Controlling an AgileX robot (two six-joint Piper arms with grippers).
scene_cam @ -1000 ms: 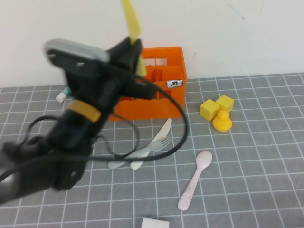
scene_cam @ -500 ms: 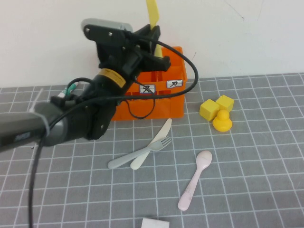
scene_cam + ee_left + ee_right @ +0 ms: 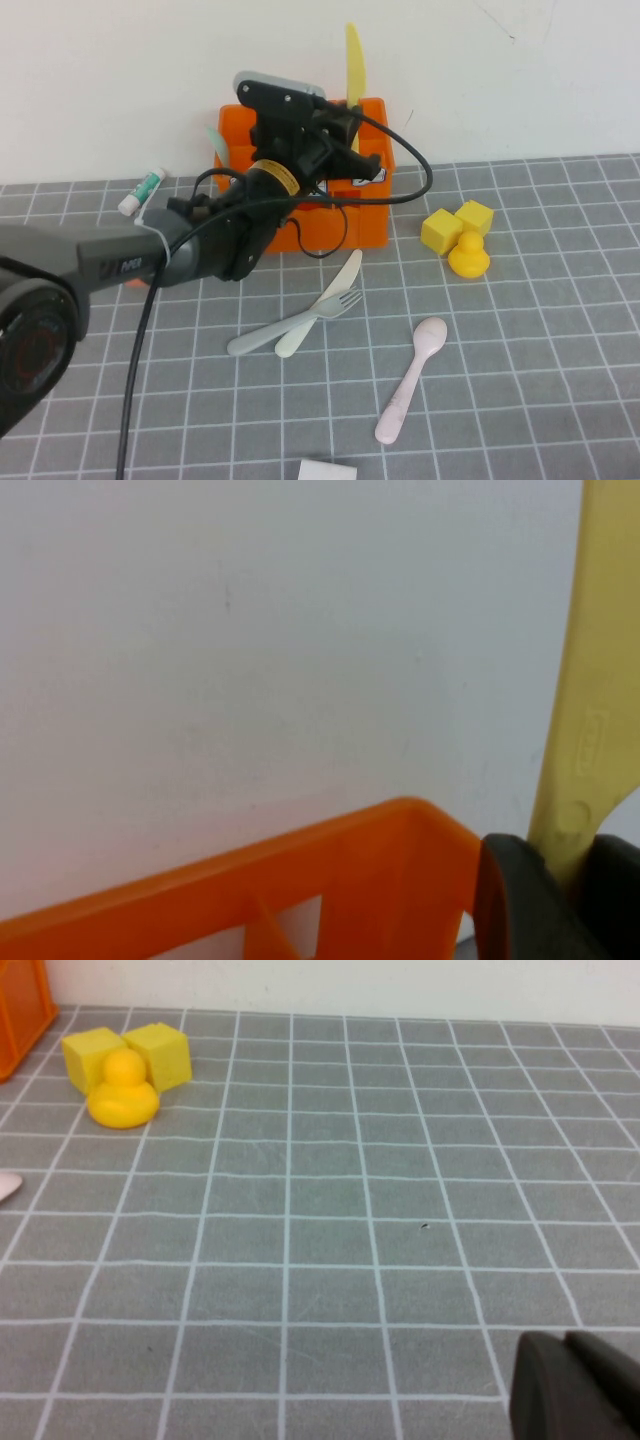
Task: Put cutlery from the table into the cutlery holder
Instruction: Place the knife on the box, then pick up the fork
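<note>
Holder (image 3: 340,215), orange and slotted, sits at twelve o'clock on my table (image 3: 560,400), against the wall. My left gripper (image 3: 352,125) hovers right over its right-hand compartments, clenched on a yellow utensil (image 3: 354,65) whose long axis stands upright, handle end down toward the slots, so I judge the drop is straight down. My right gripper (image 3: 575,1385) is parked low at four o'clock; it is shut and empty. Fork (image 3: 300,322), knife (image 3: 325,298) and pink spoon (image 3: 410,380) lie at six o'clock.
</note>
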